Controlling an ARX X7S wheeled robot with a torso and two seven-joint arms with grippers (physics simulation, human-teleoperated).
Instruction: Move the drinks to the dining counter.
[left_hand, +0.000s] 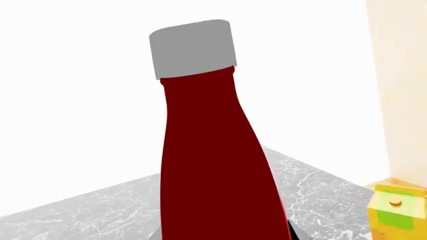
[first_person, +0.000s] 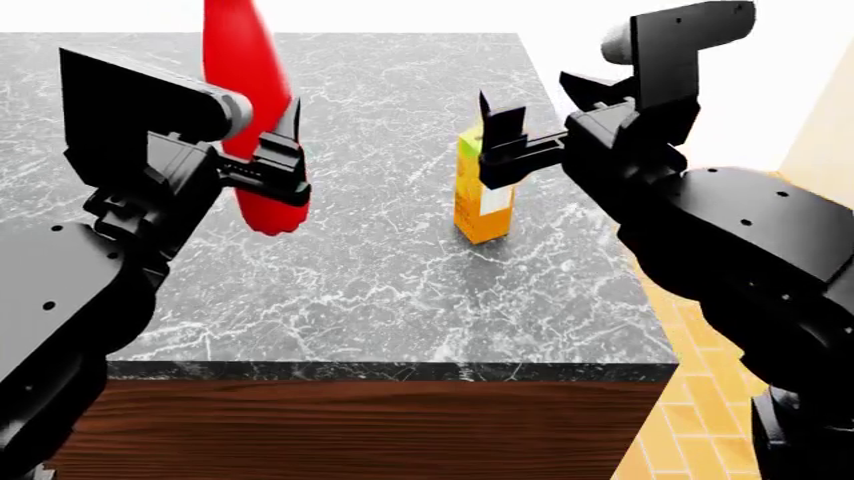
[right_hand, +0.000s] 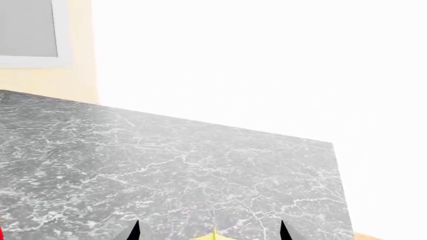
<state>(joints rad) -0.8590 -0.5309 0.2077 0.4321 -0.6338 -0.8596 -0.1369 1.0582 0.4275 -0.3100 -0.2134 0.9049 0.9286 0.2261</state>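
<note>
Left gripper (first_person: 283, 165): jaws pinch the red bottle (first_person: 247, 100) low on its body, near the base. You hold it above the dining counter (first_person: 374, 290), base clear of the marble.

Bottle axis: long and about upright. The base points straight down at the counter; the neck points up. In the left wrist view the bottle (left_hand: 213, 160) runs up to a grey cap (left_hand: 192, 47), narrowing at the neck.

Handling, as a guess: smooth rigid skin, probably slippery, and top-heavy in a hold this low. It may pivot in your jaws if you swing fast. Keep it upright as you lower it. A hold nearer mid-body would steady it.

Yellow-orange carton (first_person: 483, 190): stands upright on the counter, to the right of the bottle, near the counter's right edge. Long axis vertical, gable ridge on top.

Right gripper (first_person: 507, 140): jaws spread and empty, fingertips (right_hand: 133, 231) either side of the carton's top (right_hand: 212, 235), just over the gable. No contact that I can make out.

Carton handling, as a guess: light, thin-walled, dents under a hard squeeze. Take it across the flat faces below the gable, with modest pressure.

Silver can: not in any view.
</note>
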